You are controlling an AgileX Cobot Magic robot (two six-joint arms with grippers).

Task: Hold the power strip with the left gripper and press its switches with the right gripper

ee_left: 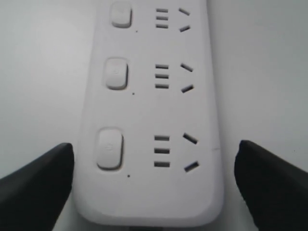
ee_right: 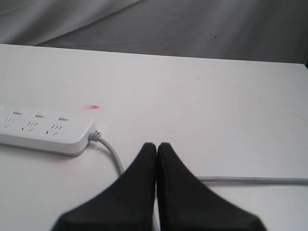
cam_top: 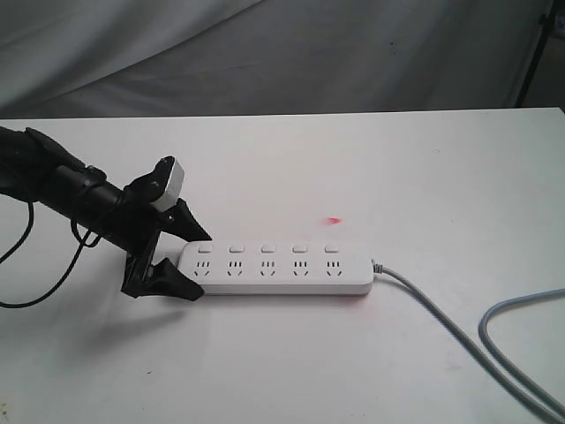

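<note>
The white power strip [cam_top: 275,272] lies flat on the white table, its grey cable [cam_top: 441,316] running off to the right. Its row of square switches [cam_top: 267,249] sits along the far side, one above each socket. My left gripper [cam_top: 201,267] is open and straddles the strip's left end, one finger on each long side. In the left wrist view the fingers [ee_left: 41,180] stand just clear of the strip [ee_left: 144,115], next to the end switch [ee_left: 110,148]. My right gripper [ee_right: 157,146] is shut and empty, over the cable [ee_right: 109,153], away from the strip [ee_right: 43,131]. It is outside the exterior view.
A small red light spot [cam_top: 334,220] lies on the table [cam_top: 291,168] behind the strip. The cable loops back [cam_top: 516,305] near the right edge. Grey cloth [cam_top: 291,53] hangs behind the table, with a black stand [cam_top: 532,53] at the far right.
</note>
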